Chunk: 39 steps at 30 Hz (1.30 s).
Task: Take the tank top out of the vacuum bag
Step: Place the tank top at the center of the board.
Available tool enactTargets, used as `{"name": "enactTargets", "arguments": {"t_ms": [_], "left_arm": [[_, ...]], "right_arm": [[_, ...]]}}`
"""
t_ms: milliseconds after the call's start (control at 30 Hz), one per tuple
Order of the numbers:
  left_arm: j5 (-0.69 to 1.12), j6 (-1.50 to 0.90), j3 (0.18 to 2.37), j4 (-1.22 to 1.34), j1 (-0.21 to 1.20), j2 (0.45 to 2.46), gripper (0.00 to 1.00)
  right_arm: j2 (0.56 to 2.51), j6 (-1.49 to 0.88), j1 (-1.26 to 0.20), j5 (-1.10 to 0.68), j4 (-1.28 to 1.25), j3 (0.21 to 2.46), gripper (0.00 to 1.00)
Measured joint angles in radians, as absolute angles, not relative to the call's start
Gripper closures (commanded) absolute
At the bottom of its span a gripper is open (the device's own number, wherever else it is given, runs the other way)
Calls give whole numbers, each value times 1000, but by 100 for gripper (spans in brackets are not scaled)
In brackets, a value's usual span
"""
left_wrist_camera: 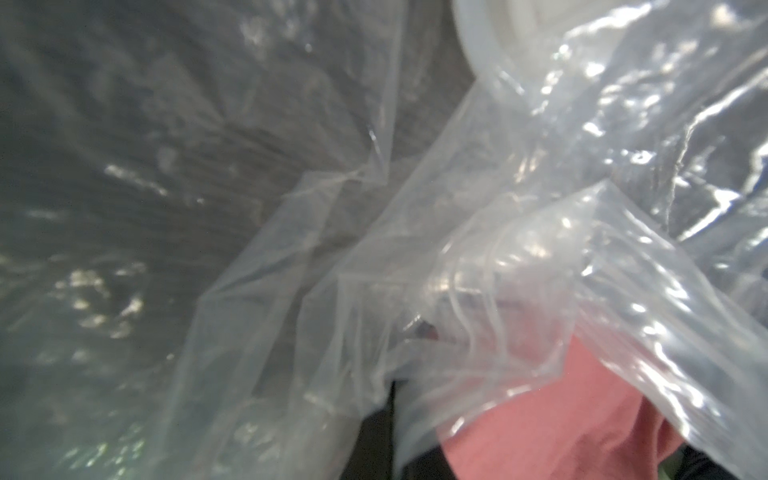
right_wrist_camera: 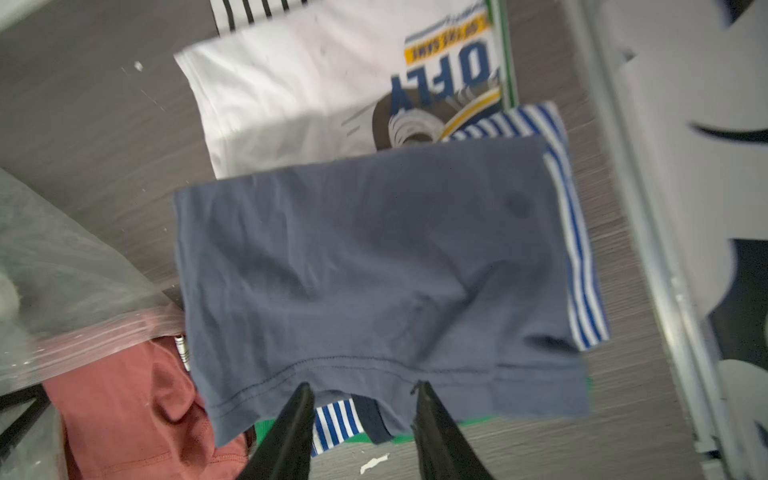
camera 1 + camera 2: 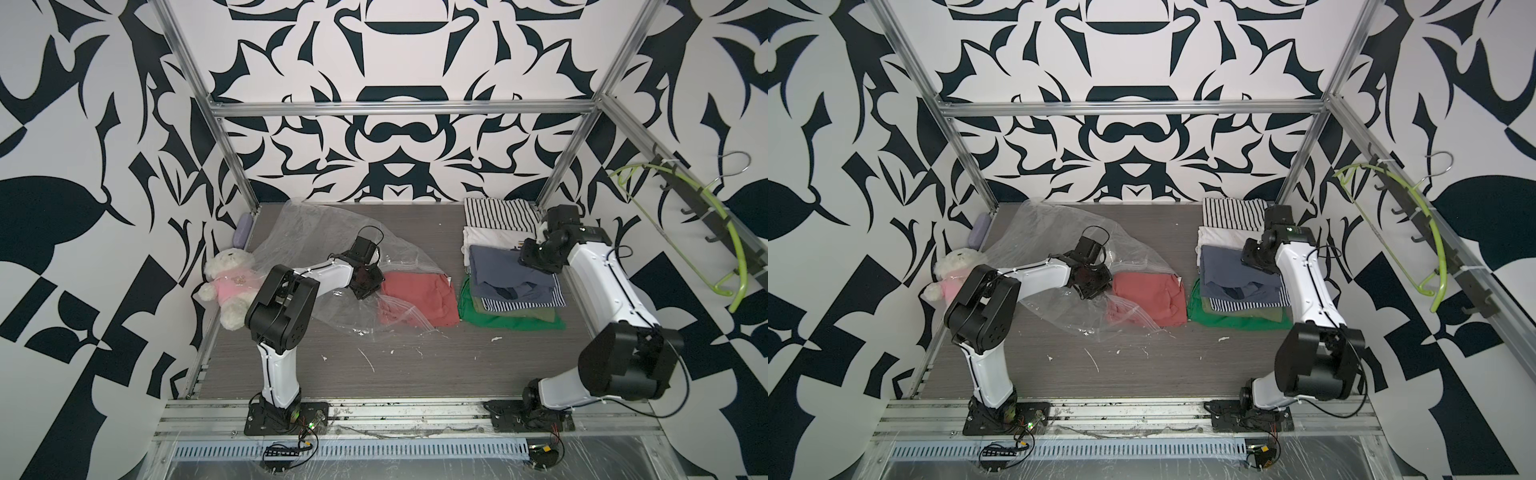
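Nearest the lens, the slotted duct point(image 3: 374, 450) runs in front of both arm bases, with cables crossing it. At far left a bear point(image 3: 227, 278) leans at the table point(image 3: 415, 370) edge, and in a top view the left arm's elbow hides the lower half of the bear point(image 3: 951, 266). Behind it sits a small lilac thing point(image 3: 242, 230), too small to identify. The bag point(image 3: 307, 232) sprawls over the back-left of the table, its mouth toward the middle. The left gripper point(image 3: 366, 291) sits among its folds, a dark mass half veiled by film. In its wrist view crumpled film fills nearly everything and the frame edge cuts the white cap point(image 1: 486, 37). There the folds gather at a dark sliver of the gripper, so the jaws read as pressed together on the film. The red garment point(image 3: 419, 299) lies just right of it, its near-left corner under the zip edge point(image 3: 405, 309) and the rest out on the table. Just beside that is the pile point(image 3: 511, 316), topped by the blue-grey top point(image 3: 511, 270), wholly outside the bag. It is folded, so its cut is hard to read. The right gripper point(image 2: 362, 395) hangs over that top's hem with fingers spread and nothing between them; in both top views its wrist hides them. A green hanger point(image 3: 725, 232) hangs on the right wall.
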<state>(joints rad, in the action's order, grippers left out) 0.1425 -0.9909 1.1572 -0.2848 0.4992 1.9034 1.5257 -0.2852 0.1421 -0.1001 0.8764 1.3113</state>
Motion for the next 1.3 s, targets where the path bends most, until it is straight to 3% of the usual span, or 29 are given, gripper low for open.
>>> {"name": "enactTargets", "arguments": {"t_ms": [133, 267, 367, 600, 767, 1100, 1300], "left_arm": [[142, -991, 1155, -281, 498, 1903, 100], [144, -992, 1152, -273, 498, 1903, 100], [146, -991, 1152, -273, 498, 1903, 100], [146, -992, 1151, -270, 498, 1903, 100], [147, -995, 1148, -265, 498, 1903, 100], [147, -994, 1148, -266, 498, 1903, 100], [146, -994, 1148, -271, 498, 1892, 100]], "right_arm": [[1613, -346, 173, -136, 821, 1198, 54], [1660, -387, 224, -179, 777, 1158, 25], [1649, -387, 234, -213, 762, 1158, 14], [1538, -348, 222, -221, 817, 1198, 2], [1516, -304, 190, -160, 854, 1267, 1], [1753, -233, 183, -62, 904, 1317, 1], [1662, -225, 163, -67, 899, 1315, 4]]}}
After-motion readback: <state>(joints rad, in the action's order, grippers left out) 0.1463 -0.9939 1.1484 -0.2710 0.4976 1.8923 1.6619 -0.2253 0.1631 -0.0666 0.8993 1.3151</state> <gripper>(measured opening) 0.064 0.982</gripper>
